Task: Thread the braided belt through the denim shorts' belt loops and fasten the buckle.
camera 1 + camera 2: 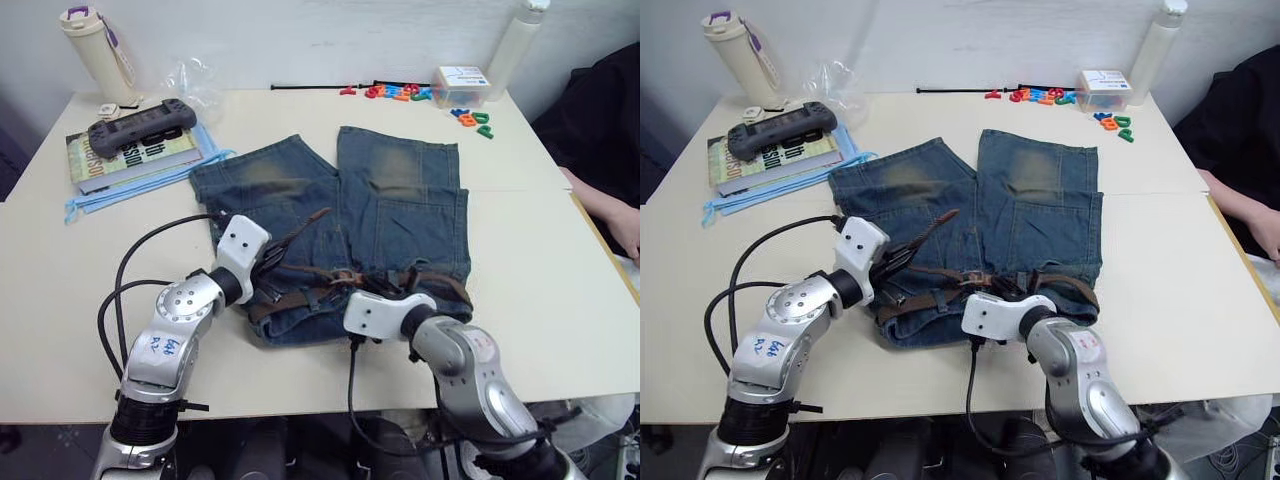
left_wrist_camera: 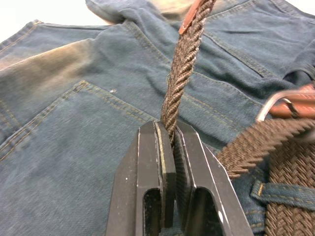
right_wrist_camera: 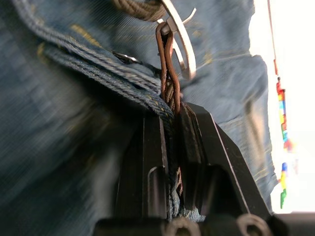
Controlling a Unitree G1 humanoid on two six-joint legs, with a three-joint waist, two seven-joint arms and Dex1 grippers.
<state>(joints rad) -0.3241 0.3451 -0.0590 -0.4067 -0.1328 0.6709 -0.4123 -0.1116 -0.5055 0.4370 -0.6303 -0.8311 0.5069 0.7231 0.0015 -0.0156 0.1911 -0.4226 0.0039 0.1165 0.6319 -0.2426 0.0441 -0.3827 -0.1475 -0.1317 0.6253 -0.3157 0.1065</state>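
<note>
The denim shorts point(image 1: 400, 200) lie flat on the table with the waistband nearest me. The braided belt point(image 1: 300, 292) runs along the waistband under a belt loop point(image 2: 275, 191). My left gripper point(image 2: 170, 130) is shut on the belt's free end, and the leather tip point(image 2: 189, 19) rises beyond the fingers over the left leg. My right gripper point(image 3: 170, 115) is shut on the belt's leather tab together with a fold of the waistband, just below the buckle point(image 3: 179, 39). In the head views the buckle point(image 1: 345, 278) sits mid-waistband between the two grippers.
A book with a game controller point(image 1: 140, 125) and a blue folder lie at the far left beside a flask point(image 1: 95, 50). Coloured letters point(image 1: 400, 92), a small box point(image 1: 462, 85) and a white bottle point(image 1: 520, 40) line the far edge. A person's arm point(image 1: 610, 210) is at the right.
</note>
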